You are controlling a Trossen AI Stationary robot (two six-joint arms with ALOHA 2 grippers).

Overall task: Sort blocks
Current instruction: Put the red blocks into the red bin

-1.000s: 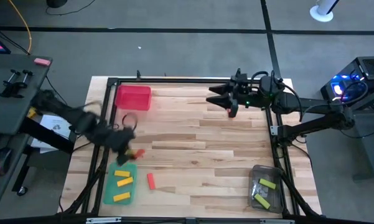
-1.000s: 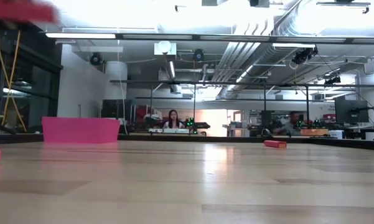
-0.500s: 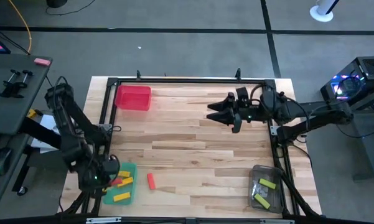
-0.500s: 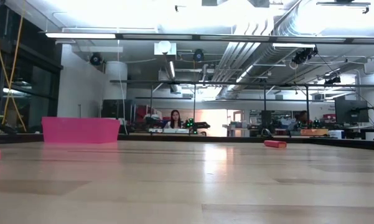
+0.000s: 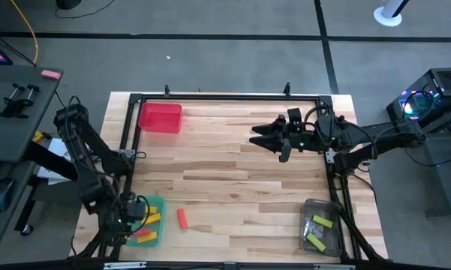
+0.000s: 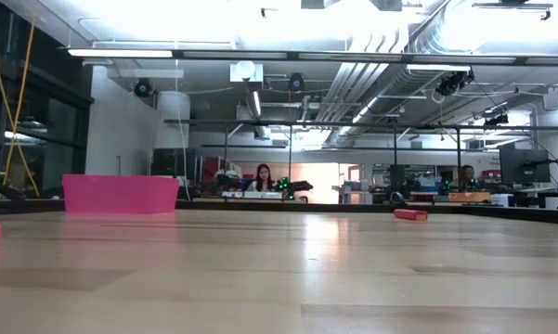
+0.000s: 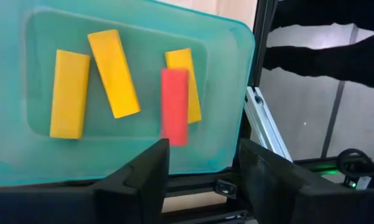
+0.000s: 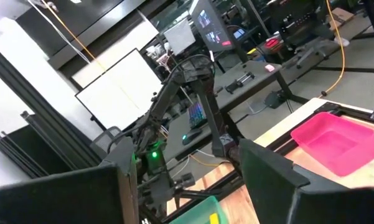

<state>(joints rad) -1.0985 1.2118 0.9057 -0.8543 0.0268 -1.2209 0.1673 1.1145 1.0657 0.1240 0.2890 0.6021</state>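
The left hand hangs over the green tray at the bench's near left corner, its fingers part open and empty. Below it in the tray lie three yellow blocks and a red block overlapping one of them. Another red block lies on the bench just beside the tray. The clear tray, near right, holds green blocks. Farther off, the right hand hovers part open and empty. The red tray sits far left.

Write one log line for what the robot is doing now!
left gripper open above green tray | red block over yellow blocks | right gripper waits mid-table
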